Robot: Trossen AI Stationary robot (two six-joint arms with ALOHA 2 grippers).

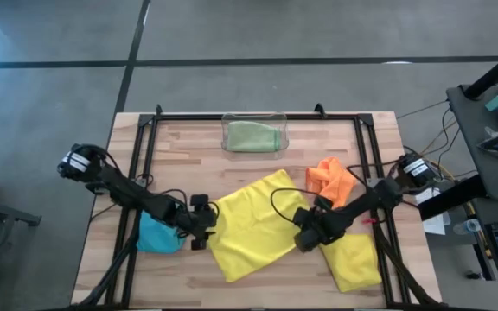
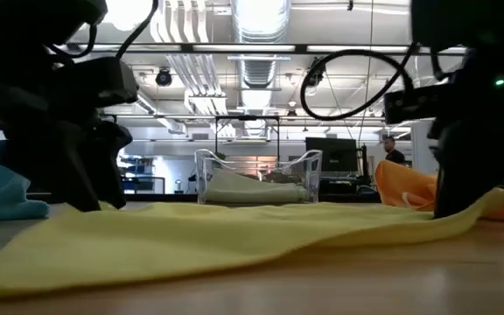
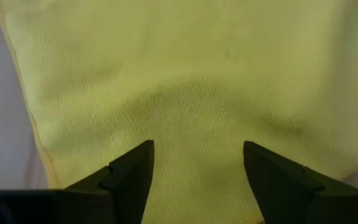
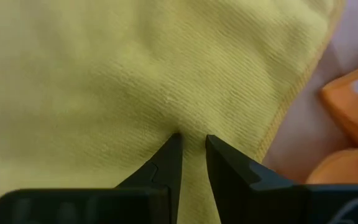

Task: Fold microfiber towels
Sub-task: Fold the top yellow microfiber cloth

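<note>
On the middle of a pale wooden table (image 1: 258,168), seen from above, a large yellow towel (image 1: 253,226) lies spread open and not yet folded. Both dark arms work at its edges. At the towel's left side, the left gripper (image 1: 202,226) has its fingers standing wide apart over the cloth, holding nothing. At the right side, the right gripper (image 4: 191,152) has its fingers nearly closed, pinching a small fold of the same yellow fabric.

Judging by the layout, the task is at an early stage. One pale green towel (image 1: 253,136) looks folded and sits inside a clear plastic bin (image 1: 227,130) at the table's far edge. Four remain. A second yellow towel (image 1: 357,263) lies flat at the near right corner. An orange towel (image 1: 331,180) is crumpled to the right, close to the spread towel. A light blue towel (image 1: 158,235) is bunched near the left edge.

A black metal frame (image 1: 145,138) borders the table. Grey concrete floor surrounds it; beyond is a workshop with ceiling ducts, monitors and a distant person (image 2: 392,150).
</note>
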